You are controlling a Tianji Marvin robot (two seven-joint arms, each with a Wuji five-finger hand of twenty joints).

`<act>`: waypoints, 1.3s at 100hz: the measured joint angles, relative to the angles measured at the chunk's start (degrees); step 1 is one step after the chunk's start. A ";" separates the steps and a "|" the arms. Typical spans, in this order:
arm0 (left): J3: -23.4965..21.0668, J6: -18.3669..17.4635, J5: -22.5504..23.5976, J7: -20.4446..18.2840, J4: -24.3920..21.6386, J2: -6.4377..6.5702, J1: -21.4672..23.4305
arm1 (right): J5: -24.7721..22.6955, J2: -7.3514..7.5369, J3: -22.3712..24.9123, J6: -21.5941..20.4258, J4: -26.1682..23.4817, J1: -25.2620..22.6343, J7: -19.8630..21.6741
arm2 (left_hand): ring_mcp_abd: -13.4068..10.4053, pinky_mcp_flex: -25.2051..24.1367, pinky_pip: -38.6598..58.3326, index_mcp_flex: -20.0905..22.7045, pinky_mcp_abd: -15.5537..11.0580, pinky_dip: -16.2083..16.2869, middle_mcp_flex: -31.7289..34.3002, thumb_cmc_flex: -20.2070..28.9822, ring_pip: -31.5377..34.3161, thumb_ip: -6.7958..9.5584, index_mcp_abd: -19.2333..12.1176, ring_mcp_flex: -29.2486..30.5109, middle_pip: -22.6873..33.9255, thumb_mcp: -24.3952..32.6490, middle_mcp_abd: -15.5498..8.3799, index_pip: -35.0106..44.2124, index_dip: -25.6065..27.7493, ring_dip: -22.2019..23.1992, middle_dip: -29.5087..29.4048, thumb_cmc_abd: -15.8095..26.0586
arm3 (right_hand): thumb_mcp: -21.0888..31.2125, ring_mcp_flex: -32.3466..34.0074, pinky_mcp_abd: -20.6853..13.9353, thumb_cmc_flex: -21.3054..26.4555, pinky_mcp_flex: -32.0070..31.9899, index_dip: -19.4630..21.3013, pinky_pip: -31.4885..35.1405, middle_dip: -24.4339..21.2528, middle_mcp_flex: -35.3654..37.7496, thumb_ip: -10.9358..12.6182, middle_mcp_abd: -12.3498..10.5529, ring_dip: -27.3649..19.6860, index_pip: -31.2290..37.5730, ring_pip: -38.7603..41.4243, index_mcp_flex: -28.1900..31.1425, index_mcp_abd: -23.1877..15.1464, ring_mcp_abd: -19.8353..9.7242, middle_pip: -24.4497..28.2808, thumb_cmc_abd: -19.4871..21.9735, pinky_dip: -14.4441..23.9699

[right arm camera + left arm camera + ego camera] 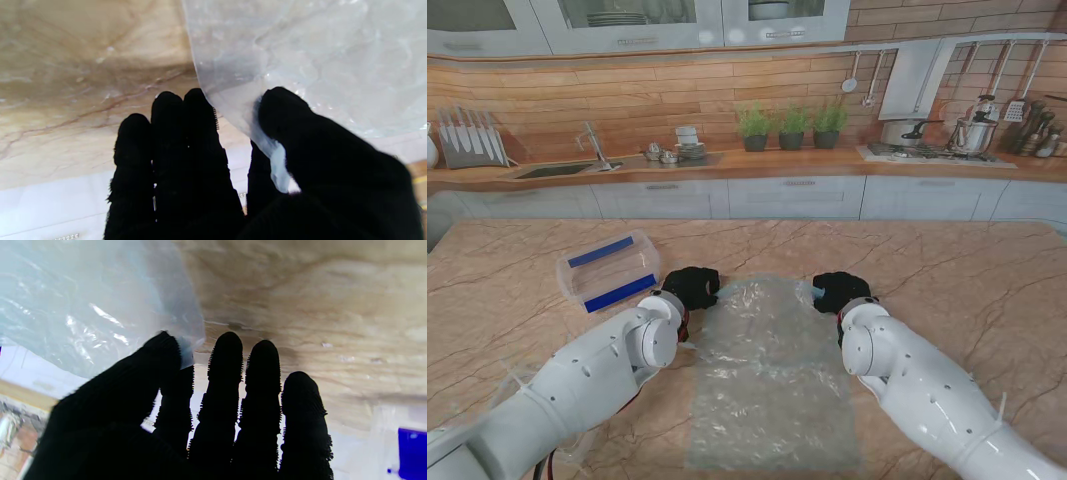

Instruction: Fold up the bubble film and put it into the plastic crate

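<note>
A clear bubble film (772,375) lies lengthwise on the marble table, its far edge raised between my two black-gloved hands. My left hand (691,287) pinches the film's far left corner; the wrist view shows the thumb (156,356) pressing the film (83,300) against the index finger. My right hand (840,291) pinches the far right corner, thumb (283,110) on the film (317,50), the other fingers straight. The clear plastic crate (608,270) with blue latches stands to the left of my left hand, a little farther from me.
The marble table (967,270) runs out to both sides and beyond the film. A kitchen counter with sink, potted plants and stove stands behind the table, out of reach. A blue part of the crate (412,453) shows at the edge of the left wrist view.
</note>
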 measured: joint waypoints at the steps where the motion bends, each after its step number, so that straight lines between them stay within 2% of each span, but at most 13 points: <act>1: -0.23 0.03 -0.31 0.02 -0.15 -0.03 0.19 | 0.07 -0.01 0.10 -0.09 -0.06 -0.05 -0.07 | 0.13 0.01 0.26 0.37 0.07 0.01 0.32 0.00 0.29 0.00 0.07 0.06 0.00 0.03 0.00 -0.03 -0.31 0.07 0.05 0.00 | 0.00 0.02 0.00 0.00 0.09 0.00 0.01 -0.14 0.28 -0.01 -0.17 -0.02 -0.01 0.00 0.03 0.00 -0.02 -0.01 0.00 0.00; 8: -0.85 0.08 -1.12 0.41 -1.00 -0.06 1.14 | 0.62 -0.09 0.69 -0.77 -0.39 -0.20 -0.56 | 0.34 0.33 0.36 0.57 0.24 0.01 0.52 0.00 2.22 -0.01 0.67 1.41 0.63 0.47 -0.01 -0.20 -1.35 0.59 0.68 0.00 | 0.00 0.03 0.01 0.00 0.14 0.18 0.01 -0.29 0.86 -0.14 -0.42 -0.05 -0.50 0.00 0.05 -0.01 -0.04 -0.42 0.51 0.00; 9: -0.85 0.07 -1.10 0.53 -1.06 -0.06 1.23 | 0.67 -0.10 0.75 -0.86 -0.43 -0.20 -0.61 | 0.36 0.33 0.37 0.57 0.24 0.01 0.52 0.00 2.33 -0.01 0.68 1.42 0.67 0.48 -0.01 -0.34 -1.39 0.59 0.75 0.00 | 0.00 0.03 0.01 0.00 0.14 0.21 0.01 -0.30 0.87 -1.17 -0.47 -0.05 -0.56 0.00 0.05 -0.04 -0.05 -0.47 0.52 0.00; 36: -4.19 -0.61 0.34 3.17 -3.30 -0.04 3.79 | 1.62 -0.70 1.69 -3.36 -0.83 0.61 -3.18 | 0.46 0.21 0.37 0.57 0.25 0.11 0.45 0.00 -0.47 -0.02 2.88 1.43 2.10 2.74 -0.01 -0.94 0.80 -0.47 2.65 0.64 | -0.18 -0.01 0.01 0.01 0.05 0.85 0.03 -0.82 0.89 -1.20 -1.03 -0.05 -0.72 -0.01 0.02 -0.27 -0.25 -0.50 0.60 0.00; 43: -5.19 -0.61 0.34 5.06 -3.63 -0.11 4.15 | 2.59 -1.07 2.09 -4.12 -0.76 0.97 -3.94 | 0.52 2.40 1.15 -0.28 0.25 0.11 0.45 0.00 -1.04 -0.05 3.52 2.43 1.58 3.30 -0.01 -1.03 1.52 -1.18 0.71 1.63 | -0.63 -0.22 -0.04 0.02 -0.88 0.91 0.03 -0.86 0.90 -1.20 -1.14 -0.57 -1.03 -0.69 -0.17 -0.60 -0.31 -0.52 1.20 0.00; 58: -7.36 -0.60 0.33 11.06 -3.59 -0.84 4.49 | 4.34 -1.63 2.77 -4.64 -0.97 1.75 -4.11 | 0.58 2.99 1.78 -0.93 0.25 0.07 0.45 0.00 -0.98 -0.05 4.15 2.57 1.41 4.04 0.03 -1.09 2.24 -1.78 -0.07 1.79 | -1.07 -0.61 -0.08 0.02 -1.84 0.92 -0.01 -1.02 0.96 -1.20 -1.60 -1.15 -1.24 -1.49 -0.17 -0.91 -0.32 -0.55 1.20 -0.10; 76: -9.11 -0.27 1.92 12.88 -4.44 -1.06 4.48 | 4.18 -1.93 3.35 -6.06 -1.01 2.74 -5.51 | 0.59 3.95 2.74 -0.93 0.25 -0.31 0.45 -0.05 -0.23 -0.06 4.18 3.16 1.66 6.22 0.03 -1.10 2.24 -2.02 -1.38 1.78 | -1.31 -0.62 -0.12 0.02 -2.68 0.92 -0.80 -1.67 0.97 -1.20 -1.67 -1.26 -1.31 -2.05 -0.17 -1.37 -0.39 -0.60 1.21 -0.72; 99: -10.78 -0.53 3.44 15.10 -6.28 -0.93 4.55 | 4.08 -2.68 3.48 -10.52 1.31 4.78 -9.48 | 0.59 3.22 2.74 -0.93 0.25 -1.52 0.45 -0.09 -0.38 -0.07 4.18 3.16 1.66 6.70 0.03 -1.14 1.89 -3.14 -2.51 1.77 | -2.59 -1.22 -0.34 0.04 -3.38 0.96 -1.95 -1.71 0.98 -1.20 -2.50 -1.85 -1.51 -3.22 -0.76 -2.66 -0.95 -0.63 1.82 -1.45; 110: -11.16 -0.84 3.91 17.31 -6.25 -0.98 4.55 | 3.36 -2.76 3.51 -11.79 2.04 5.61 -10.59 | 0.59 5.66 3.96 -0.39 0.25 -3.70 2.88 -0.15 -0.92 -0.07 4.35 5.98 0.77 7.44 0.07 -1.16 -0.60 -5.42 -6.66 1.73 | -3.68 -1.22 -0.85 0.04 -3.76 0.96 -2.25 -1.72 0.98 -1.20 -3.17 -1.92 -1.51 -3.22 -0.79 -3.30 -1.50 -0.63 1.88 -1.92; 114: -11.36 -0.94 4.13 17.67 -6.21 -1.01 4.54 | 3.09 -2.80 3.57 -12.20 2.30 5.83 -11.26 | 0.59 6.79 4.73 -0.06 0.25 -4.25 3.71 -0.15 -0.92 -0.07 4.95 6.84 0.72 7.55 0.07 -1.16 -1.21 -5.98 -7.69 1.70 | -4.17 -1.23 -0.91 0.04 -4.18 0.97 -3.22 -1.72 0.98 -1.20 -3.29 -1.94 -1.51 -3.23 -1.52 -3.43 -1.67 -0.63 3.14 -2.05; 130: -11.81 -1.48 5.05 19.59 -6.04 -1.02 4.44 | 2.20 -3.07 4.36 -13.43 2.85 6.19 -14.23 | 0.49 7.81 5.86 -0.04 0.12 -4.95 3.41 -0.24 -0.36 -0.07 4.98 7.52 1.45 8.06 0.07 -1.16 -1.37 -6.67 -8.31 1.69 | -4.46 -1.89 -1.03 0.04 -4.79 0.99 -3.71 -1.72 0.98 -1.20 -3.99 -2.18 -1.39 -3.45 -2.19 -3.94 -2.21 -0.63 3.63 -2.25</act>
